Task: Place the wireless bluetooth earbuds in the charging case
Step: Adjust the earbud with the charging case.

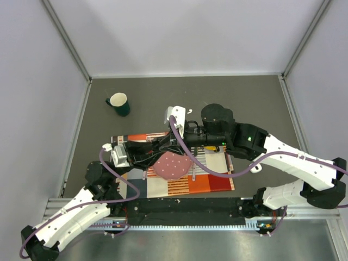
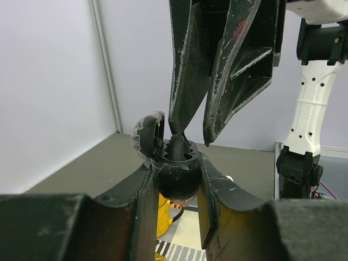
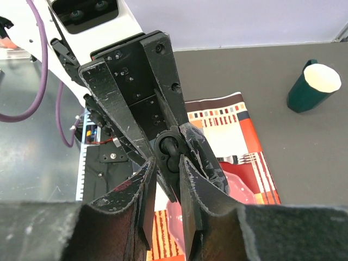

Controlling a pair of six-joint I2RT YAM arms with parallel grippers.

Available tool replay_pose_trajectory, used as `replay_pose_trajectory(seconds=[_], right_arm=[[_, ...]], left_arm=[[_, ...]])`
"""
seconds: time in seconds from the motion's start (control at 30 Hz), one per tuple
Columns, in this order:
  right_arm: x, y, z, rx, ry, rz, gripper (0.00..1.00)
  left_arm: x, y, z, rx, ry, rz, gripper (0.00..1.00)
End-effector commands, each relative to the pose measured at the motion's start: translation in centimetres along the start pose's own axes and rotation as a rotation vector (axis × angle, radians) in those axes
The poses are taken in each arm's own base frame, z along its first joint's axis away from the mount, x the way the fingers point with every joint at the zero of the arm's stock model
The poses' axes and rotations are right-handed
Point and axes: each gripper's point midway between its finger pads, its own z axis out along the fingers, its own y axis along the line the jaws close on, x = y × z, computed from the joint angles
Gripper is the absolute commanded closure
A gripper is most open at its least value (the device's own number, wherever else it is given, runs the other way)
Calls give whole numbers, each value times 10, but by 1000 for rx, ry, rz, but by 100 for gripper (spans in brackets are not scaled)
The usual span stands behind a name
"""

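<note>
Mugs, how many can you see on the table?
1: a dark green mug stands at the far left of the table, beyond the striped mat. Others may be hidden from view.

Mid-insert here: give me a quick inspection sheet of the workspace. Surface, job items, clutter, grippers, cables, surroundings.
Surface: dark grey table, with a patterned placemat near the arms.
Job's things: dark charging case, lid open, held off the table; one dark earbud stands in a socket; second earbud not made out.
Clutter: green mug far left; pink plate on the placemat; white object behind the grippers.
Grippers: left gripper shut on the charging case; right gripper narrowly open over the earbud.
Cables: a purple cable loops off each arm, the right arm's over the placemat.
Surroundings: pale walls with metal posts.
</note>
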Motion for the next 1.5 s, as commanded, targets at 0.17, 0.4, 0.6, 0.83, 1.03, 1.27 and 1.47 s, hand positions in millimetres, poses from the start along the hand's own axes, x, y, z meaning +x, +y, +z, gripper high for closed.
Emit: replay_pose_trajectory(seconds=[0.17, 0.4, 0.6, 0.83, 1.03, 1.27, 1.47], right_arm=[[-14, -5, 7, 3, -42, -10, 77], [-8, -9, 12, 18, -26, -7, 78], [-4, -9, 11, 22, -19, -10, 93], [-1, 1, 10, -26, -18, -10, 100], [5, 6, 10, -56, -6, -8, 100], [4, 5, 13, -50, -19, 18, 100], [11, 5, 21, -49, -18, 46, 100]], left_arm=[[-25, -11, 3, 61, -88, 30, 100], [-25, -11, 3, 61, -94, 27, 100], [-27, -8, 1, 38, -107, 30, 100], [-29, -3, -1, 0, -124, 29, 100], [-33, 2, -5, -39, -153, 24, 100], [-38, 2, -7, -40, -188, 31, 100], [-40, -3, -5, -10, -201, 33, 100]])
